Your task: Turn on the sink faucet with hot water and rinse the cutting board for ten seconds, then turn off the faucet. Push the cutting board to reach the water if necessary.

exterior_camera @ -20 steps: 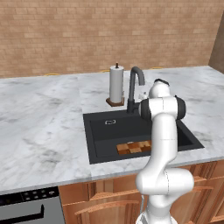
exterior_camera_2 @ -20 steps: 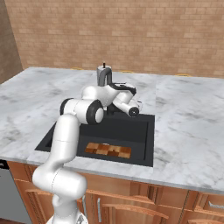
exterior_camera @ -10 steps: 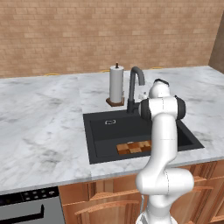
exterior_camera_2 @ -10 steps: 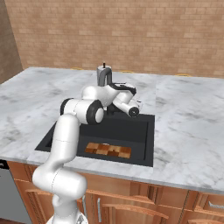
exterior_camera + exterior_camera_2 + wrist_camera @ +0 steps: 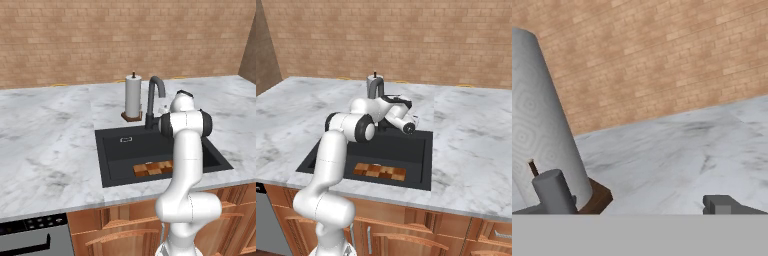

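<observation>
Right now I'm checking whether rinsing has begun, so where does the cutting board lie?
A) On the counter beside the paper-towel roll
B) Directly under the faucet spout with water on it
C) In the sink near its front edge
C: the cutting board lies flat in the sink by the front wall, away from the faucet.

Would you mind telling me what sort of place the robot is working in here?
A simulated kitchen, most likely: a black sink set in a marble counter, a gooseneck faucet beside a paper-towel roll, and wooden cabinets below.
</observation>
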